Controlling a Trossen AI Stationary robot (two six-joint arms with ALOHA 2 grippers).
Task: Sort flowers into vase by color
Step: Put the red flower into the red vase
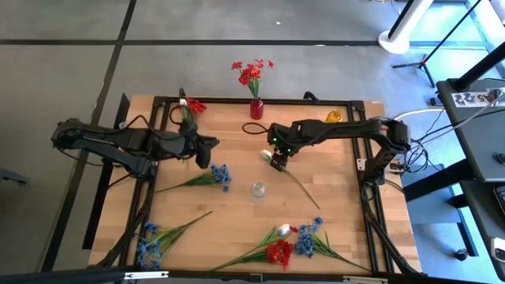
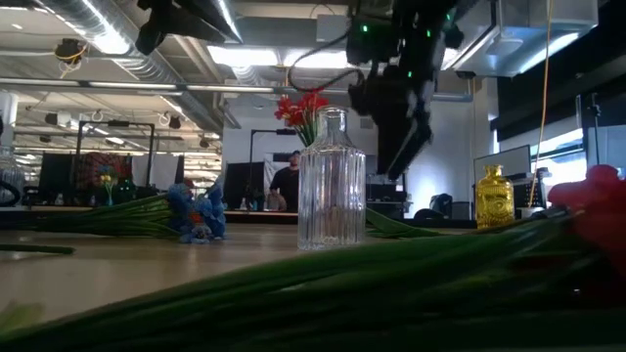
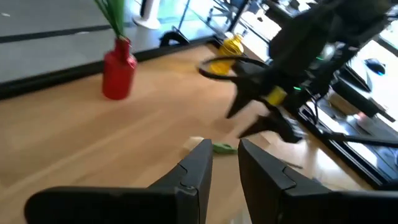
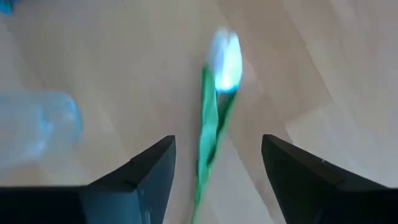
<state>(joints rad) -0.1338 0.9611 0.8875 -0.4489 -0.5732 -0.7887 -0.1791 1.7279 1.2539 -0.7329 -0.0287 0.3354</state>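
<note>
A white tulip-like flower (image 1: 267,155) lies flat on the table, its green stem (image 1: 304,189) running toward the near right. My right gripper (image 1: 277,161) hangs over it, open. In the right wrist view its fingers stand on either side of the stem (image 4: 208,143), just behind the bud (image 4: 225,57), without touching it. A clear glass vase (image 1: 258,189) stands empty close by. A red vase (image 1: 256,109) at the far edge holds red flowers (image 1: 251,72). My left gripper (image 1: 208,150) waits at mid-left, with a narrow gap between its fingers and nothing in it.
A yellow vase (image 1: 334,117) stands at the far right. Loose flowers lie about: a red one (image 1: 192,106) at the far left, a blue one (image 1: 218,175) near my left gripper, blue ones (image 1: 149,241) at the near left, and mixed white, red and blue ones (image 1: 286,243) at the near edge.
</note>
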